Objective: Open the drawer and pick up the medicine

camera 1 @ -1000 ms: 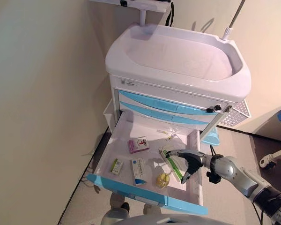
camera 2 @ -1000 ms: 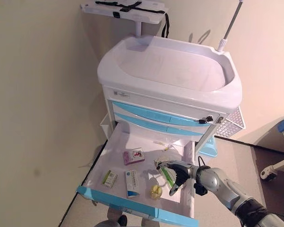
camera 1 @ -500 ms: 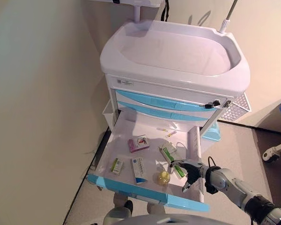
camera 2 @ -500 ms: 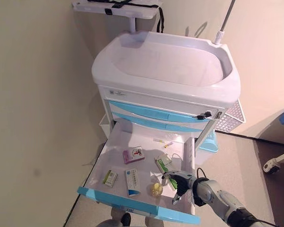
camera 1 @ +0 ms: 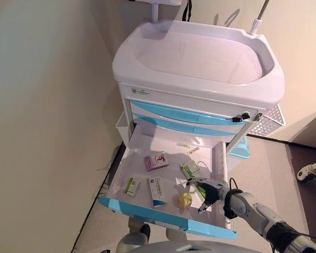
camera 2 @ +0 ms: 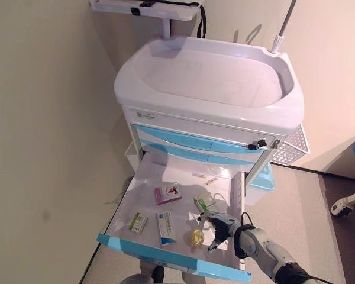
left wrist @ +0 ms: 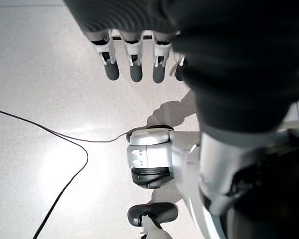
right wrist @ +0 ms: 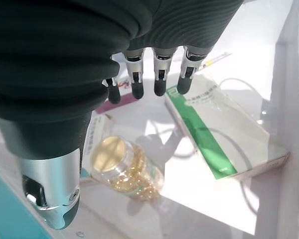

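Left hand (left wrist: 134, 59): mine, fingers straight and relaxed, holding nothing, over bare floor; seen only in its wrist view.
Drawer (camera 1: 147, 210): pulled right out of the cart (camera 1: 200, 58), blue front towards me.
Small green-white box (camera 1: 130, 186): front left of the drawer.
Pink box (camera 1: 155, 162): behind it, mid-drawer.
Blue-white box (camera 1: 157, 190): near the front, centre.
Yellow pill bottle (right wrist: 127, 169): upright, just below my right hand, untouched.
Green-striped box (right wrist: 222, 132): flat beside the bottle, under my fingertips; contact unclear.
Right hand (camera 1: 208, 190): mine, fingers spread wide, thumb apart, empty, hovering over bottle and green-striped box.
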`<state>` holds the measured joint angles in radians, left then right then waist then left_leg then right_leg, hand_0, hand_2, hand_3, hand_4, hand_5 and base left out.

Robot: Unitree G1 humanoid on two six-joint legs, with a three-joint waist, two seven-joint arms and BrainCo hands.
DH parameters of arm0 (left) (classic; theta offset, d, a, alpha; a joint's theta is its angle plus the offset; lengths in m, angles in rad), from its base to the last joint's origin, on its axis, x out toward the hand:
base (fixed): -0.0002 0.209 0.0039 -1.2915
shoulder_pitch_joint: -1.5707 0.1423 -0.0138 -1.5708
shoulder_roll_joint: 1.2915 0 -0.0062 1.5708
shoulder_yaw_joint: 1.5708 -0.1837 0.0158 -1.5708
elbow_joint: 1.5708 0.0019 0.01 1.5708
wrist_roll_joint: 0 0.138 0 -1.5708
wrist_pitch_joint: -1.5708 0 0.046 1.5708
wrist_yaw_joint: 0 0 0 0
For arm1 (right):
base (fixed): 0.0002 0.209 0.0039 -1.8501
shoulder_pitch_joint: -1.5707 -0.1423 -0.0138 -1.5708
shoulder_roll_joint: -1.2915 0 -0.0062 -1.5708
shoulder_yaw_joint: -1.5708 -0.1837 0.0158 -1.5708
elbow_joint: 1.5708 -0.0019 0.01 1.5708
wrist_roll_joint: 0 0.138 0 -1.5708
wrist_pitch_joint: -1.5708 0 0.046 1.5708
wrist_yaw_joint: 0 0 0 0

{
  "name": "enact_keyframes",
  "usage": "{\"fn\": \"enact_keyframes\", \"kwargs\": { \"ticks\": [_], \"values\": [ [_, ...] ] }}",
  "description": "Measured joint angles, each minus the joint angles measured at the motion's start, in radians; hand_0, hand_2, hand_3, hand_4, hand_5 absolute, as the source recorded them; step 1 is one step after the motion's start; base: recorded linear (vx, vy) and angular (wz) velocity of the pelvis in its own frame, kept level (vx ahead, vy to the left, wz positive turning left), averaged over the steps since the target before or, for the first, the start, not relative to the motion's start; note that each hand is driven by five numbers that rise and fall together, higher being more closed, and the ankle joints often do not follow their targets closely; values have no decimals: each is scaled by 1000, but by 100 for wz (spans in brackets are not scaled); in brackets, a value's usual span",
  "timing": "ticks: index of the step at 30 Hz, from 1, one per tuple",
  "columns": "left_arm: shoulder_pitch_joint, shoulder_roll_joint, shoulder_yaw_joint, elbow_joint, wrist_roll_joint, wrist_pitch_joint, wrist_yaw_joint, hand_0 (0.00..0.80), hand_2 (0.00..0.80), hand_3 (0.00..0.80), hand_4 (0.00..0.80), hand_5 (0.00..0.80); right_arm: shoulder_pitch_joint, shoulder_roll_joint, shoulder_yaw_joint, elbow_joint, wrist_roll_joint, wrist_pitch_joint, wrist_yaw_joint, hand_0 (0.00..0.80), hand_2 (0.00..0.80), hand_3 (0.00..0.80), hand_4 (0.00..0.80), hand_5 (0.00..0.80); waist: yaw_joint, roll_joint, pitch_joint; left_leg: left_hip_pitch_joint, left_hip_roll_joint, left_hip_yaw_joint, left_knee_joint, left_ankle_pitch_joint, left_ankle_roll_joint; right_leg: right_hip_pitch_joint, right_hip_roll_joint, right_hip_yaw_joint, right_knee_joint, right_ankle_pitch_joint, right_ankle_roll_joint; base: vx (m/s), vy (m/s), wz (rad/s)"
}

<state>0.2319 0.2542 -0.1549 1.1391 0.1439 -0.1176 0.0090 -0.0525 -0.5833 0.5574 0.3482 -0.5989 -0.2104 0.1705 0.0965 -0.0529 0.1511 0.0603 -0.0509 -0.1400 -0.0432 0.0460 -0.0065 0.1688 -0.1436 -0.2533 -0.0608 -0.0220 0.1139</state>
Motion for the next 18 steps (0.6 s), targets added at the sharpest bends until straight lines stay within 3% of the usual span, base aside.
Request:
{"fn": "enact_keyframes", "kwargs": {
  "ticks": [18],
  "values": [
    [-2, 1, 1, -8, 0, 1, 15, 0, 0, 0, 0, 0, -11, 20, 42, -35, -6, 0, 23, 0, 0, 0, 0, 0, 2, -9, 9, -1, -1, -1, -4, 5, 0, 0, 0, -1, -5, 1, -2, -6, 1, 0]
  ]
}}
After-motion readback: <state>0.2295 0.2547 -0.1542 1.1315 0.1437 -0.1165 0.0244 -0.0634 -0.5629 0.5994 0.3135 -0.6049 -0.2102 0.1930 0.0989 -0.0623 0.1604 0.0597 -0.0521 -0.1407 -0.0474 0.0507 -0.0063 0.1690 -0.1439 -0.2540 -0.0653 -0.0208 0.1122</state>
